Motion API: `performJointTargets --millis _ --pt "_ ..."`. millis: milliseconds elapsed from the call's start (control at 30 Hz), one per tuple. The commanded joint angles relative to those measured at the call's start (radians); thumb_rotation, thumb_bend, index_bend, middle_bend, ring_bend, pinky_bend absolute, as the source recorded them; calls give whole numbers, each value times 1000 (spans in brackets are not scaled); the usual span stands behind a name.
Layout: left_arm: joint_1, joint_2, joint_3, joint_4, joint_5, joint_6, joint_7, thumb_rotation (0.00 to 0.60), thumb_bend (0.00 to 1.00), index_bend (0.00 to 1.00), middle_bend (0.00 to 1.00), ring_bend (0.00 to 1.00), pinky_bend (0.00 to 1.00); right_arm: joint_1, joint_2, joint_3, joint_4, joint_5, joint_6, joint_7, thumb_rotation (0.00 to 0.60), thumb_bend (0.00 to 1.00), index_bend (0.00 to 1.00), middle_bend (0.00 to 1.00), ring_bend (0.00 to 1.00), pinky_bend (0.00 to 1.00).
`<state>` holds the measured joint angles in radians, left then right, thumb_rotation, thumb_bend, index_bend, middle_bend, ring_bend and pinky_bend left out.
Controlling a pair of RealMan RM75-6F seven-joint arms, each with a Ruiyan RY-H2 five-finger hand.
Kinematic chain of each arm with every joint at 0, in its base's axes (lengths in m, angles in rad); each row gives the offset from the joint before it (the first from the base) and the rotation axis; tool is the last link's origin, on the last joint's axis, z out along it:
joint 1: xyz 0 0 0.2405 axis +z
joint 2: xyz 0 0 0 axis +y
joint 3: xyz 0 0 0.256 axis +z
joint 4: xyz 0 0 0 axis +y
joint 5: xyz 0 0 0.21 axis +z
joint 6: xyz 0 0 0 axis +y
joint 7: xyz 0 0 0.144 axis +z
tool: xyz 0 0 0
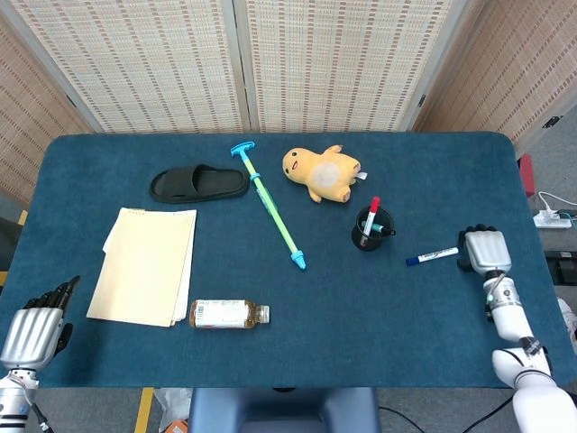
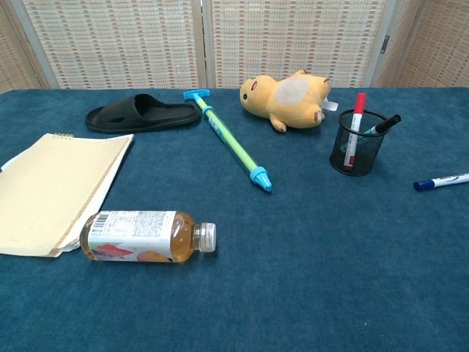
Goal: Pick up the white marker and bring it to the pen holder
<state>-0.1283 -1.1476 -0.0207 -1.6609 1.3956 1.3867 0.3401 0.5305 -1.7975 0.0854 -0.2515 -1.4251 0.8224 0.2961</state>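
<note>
A white marker [image 1: 432,256] with a blue cap is seen lying flat on the blue table [image 1: 379,325], right of the black mesh pen holder [image 1: 370,228] and apart from it. The right hand [image 1: 485,250] is placed just beside the marker's white end — whether they touch cannot be told. Its fingers are hidden behind its back plate. The left hand [image 1: 34,325] is held at the table's near left corner, fingers extended and nothing held — well apart from the yellow notepad [image 1: 144,265].
</note>
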Motion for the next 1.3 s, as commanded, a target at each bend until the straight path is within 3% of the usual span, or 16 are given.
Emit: performJointTargets --millis 33,767,1067,1300 --pt "0 0 0 0 -1 -1 1 600 384 60 175 253 371 6 -4 -2 4 -3 -6 -1 600 193 506 359 241 314" --pt "-4 1 -1 2 -11 -6 -3 600 384 60 177 253 371 42 -37 -15 35 -20 -73 -30 600 215 504 359 243 325" --pt "-6 0 -1 2 -14 -10 -2 600 384 59 177 253 371 40 -32 -19 24 -26 -61 -42 600 225 575 403 379 424" --pt "-5 1 -1 2 -12 -6 -6 600 384 59 178 253 371 36 -18 -23 -6 -32 -40 -52 600 235 607 432 407 449"
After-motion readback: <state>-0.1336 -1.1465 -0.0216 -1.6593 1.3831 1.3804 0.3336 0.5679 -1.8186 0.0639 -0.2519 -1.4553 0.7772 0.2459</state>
